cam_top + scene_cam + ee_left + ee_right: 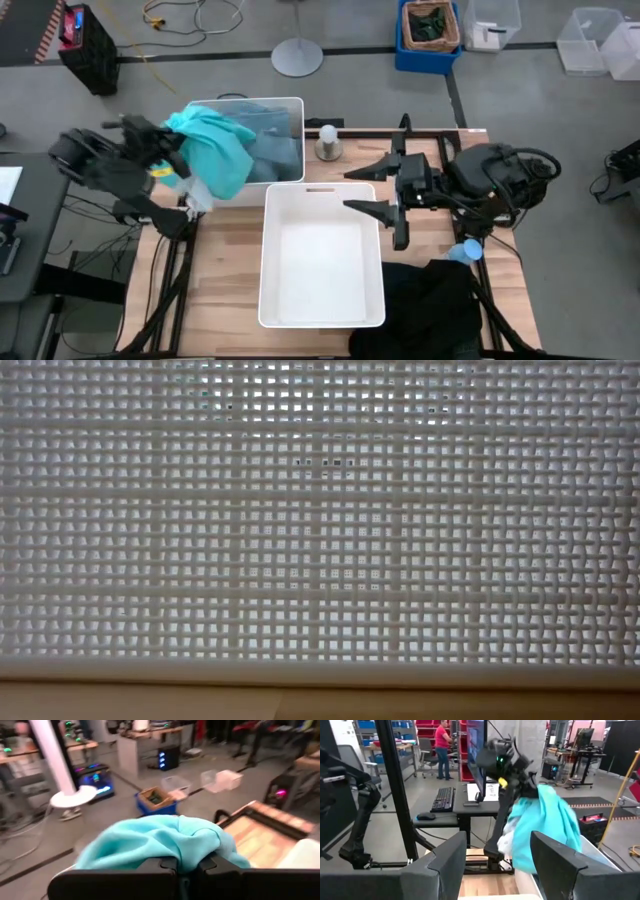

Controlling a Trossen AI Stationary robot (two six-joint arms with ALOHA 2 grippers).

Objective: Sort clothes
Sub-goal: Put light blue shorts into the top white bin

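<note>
My left gripper [178, 150] is at the table's far left, shut on a bright teal garment [215, 150] with a pale grey-white part [197, 190]. The garment hangs over the left side of the far white bin [290, 105]. A dusty light-blue garment [278, 150] lies in that bin. A black garment [430, 305] lies at the near right, over the table's edge. My right gripper [385, 192] is open and empty, beside the near bin's [320, 300] far right corner. The left arm and the teal garment [545, 825] also show in the right wrist view. My left gripper pinches a bunched fold of the teal garment [189, 861] between its two fingers; how many layers, I cannot tell. The cloth bulges out beyond the fingertips [167, 865]. The garment is raised and hangs slack below the gripper [520, 782]; its lower end is hidden.
A small light-blue bottle [465, 250] stands by the right arm. A small jar with a white top [327, 140] stands between the far bin and the right arm. The near bin's mesh wall [320, 520] fills the low view.
</note>
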